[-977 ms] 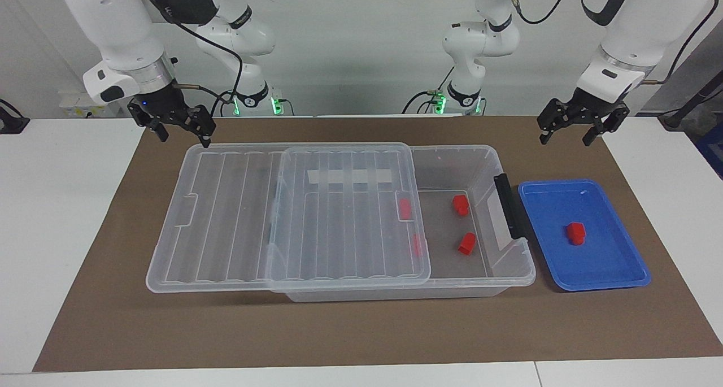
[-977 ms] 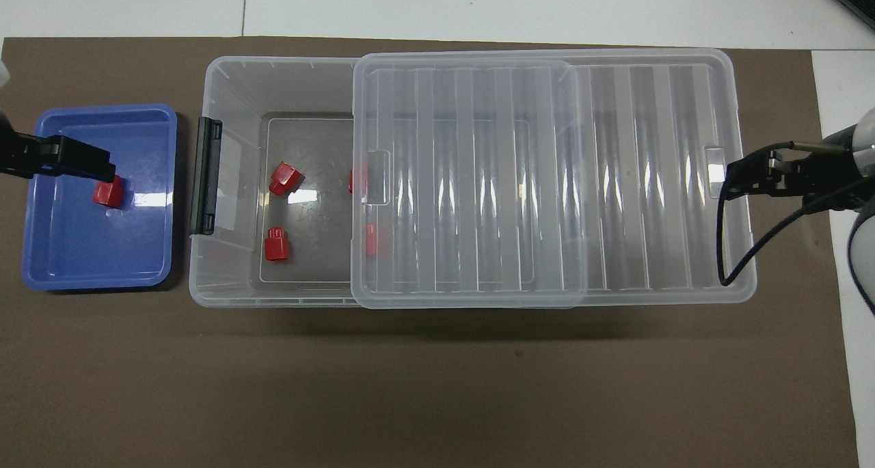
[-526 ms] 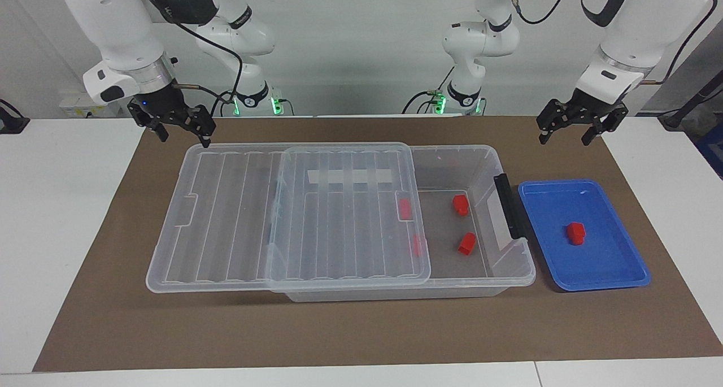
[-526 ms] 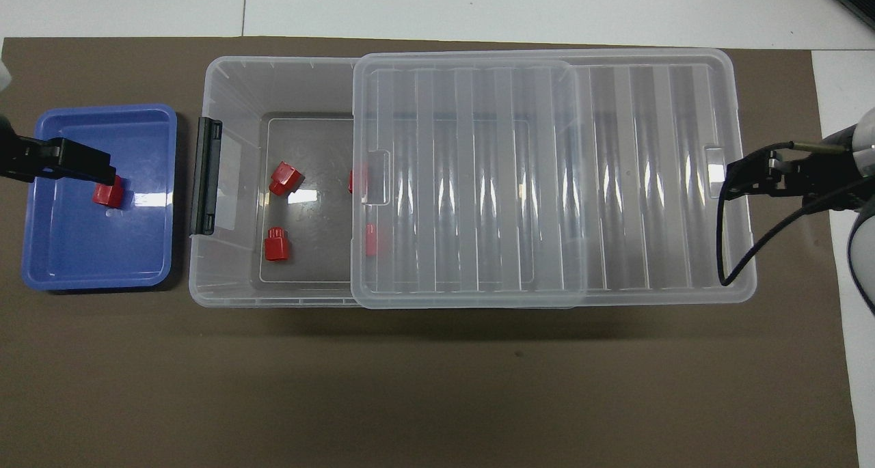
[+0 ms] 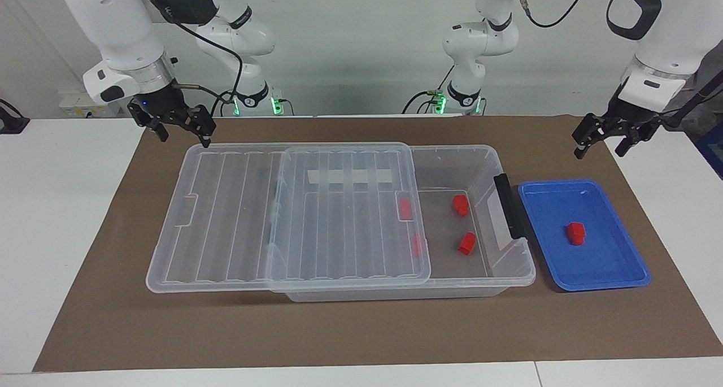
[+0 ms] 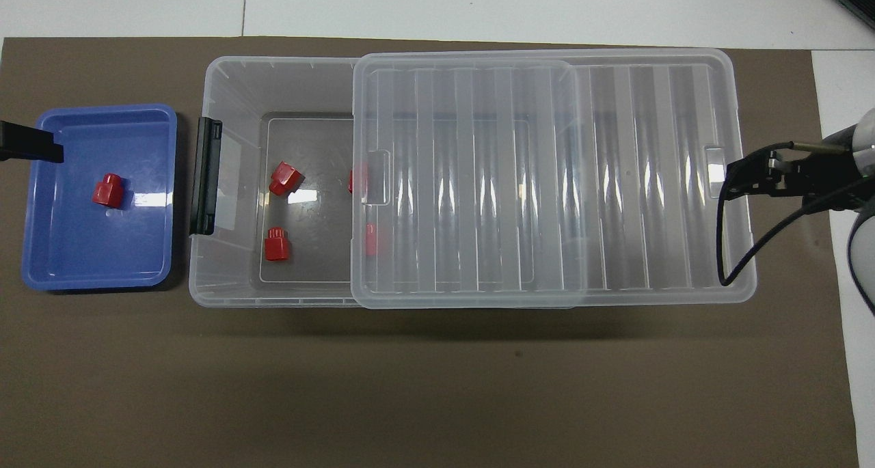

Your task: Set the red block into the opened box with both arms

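One red block (image 5: 576,233) (image 6: 108,190) lies alone in the blue tray (image 5: 600,286) (image 6: 96,283). The clear box (image 5: 511,277) (image 6: 205,297) stands beside the tray. Its ribbed lid (image 5: 339,217) (image 6: 478,181) is slid toward the right arm's end, so the tray-side part is uncovered. Two red blocks (image 5: 461,204) (image 6: 277,244) lie in the uncovered part, and two more show dimly under the lid. My left gripper (image 5: 601,144) (image 6: 31,152) hangs open and empty over the tray's outer rim. My right gripper (image 5: 183,134) (image 6: 745,177) waits open over the lid's outer end.
A brown mat (image 5: 339,330) covers the table under the box and tray. A dark grey latch (image 5: 508,206) (image 6: 205,175) sits on the box's end wall next to the tray. White table shows at both ends of the mat.
My left gripper has drawn back from above the red block in the tray toward the left arm's end. The right arm, box, lid and blocks have not moved.
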